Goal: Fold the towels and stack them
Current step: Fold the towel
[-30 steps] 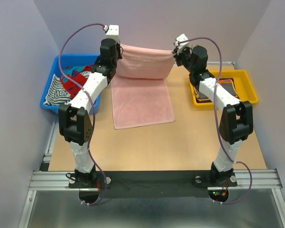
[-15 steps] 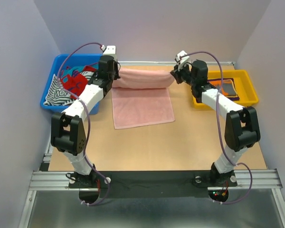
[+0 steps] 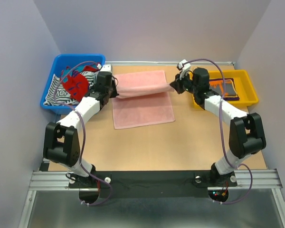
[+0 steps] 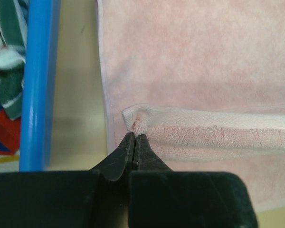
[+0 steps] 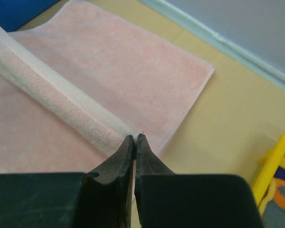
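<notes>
A large pale pink towel lies on the wooden table, its far part lifted and doubled over toward the front. My left gripper is shut on the pink towel's left corner. My right gripper is shut on the right corner. The held edge stretches between them as a roll well above the flat part. Several crumpled towels fill the blue bin at the left. A grey-and-orange towel lies in the yellow tray.
The blue bin sits at the table's left back, its wall close beside my left gripper. The yellow tray stands at the right back, close behind my right gripper. The table's rear rail runs behind the towel.
Both grippers have come partway down from high above the table, carrying the pink towel's edge. The hanging part is still in the air over the flat part.
</notes>
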`<control>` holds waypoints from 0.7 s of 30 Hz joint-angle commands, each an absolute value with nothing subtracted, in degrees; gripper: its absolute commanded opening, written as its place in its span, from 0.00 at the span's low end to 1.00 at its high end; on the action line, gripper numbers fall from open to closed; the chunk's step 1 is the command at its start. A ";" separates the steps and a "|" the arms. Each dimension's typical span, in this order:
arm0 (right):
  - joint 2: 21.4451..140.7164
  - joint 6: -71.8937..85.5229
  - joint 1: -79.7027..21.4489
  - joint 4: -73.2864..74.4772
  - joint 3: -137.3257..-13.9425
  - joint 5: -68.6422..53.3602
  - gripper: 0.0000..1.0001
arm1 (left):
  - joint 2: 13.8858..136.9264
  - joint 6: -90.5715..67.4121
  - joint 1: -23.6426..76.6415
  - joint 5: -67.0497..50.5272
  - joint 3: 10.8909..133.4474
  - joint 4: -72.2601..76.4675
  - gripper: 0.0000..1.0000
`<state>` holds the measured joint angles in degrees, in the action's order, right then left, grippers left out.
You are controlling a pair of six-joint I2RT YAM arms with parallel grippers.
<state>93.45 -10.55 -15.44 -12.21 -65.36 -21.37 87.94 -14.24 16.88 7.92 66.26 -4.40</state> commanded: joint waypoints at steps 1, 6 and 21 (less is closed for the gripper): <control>92.19 -7.13 -14.15 -7.66 -63.11 -19.51 0.00 | 87.45 -17.14 15.56 8.71 62.41 -7.29 0.00; 95.27 -4.40 -14.15 -0.98 -61.87 -20.83 0.00 | 90.26 -19.68 15.56 7.99 58.81 -8.34 0.00; 103.54 -0.62 -10.64 10.98 -60.74 -14.51 0.01 | 98.08 -24.69 21.09 8.79 59.23 -11.69 0.00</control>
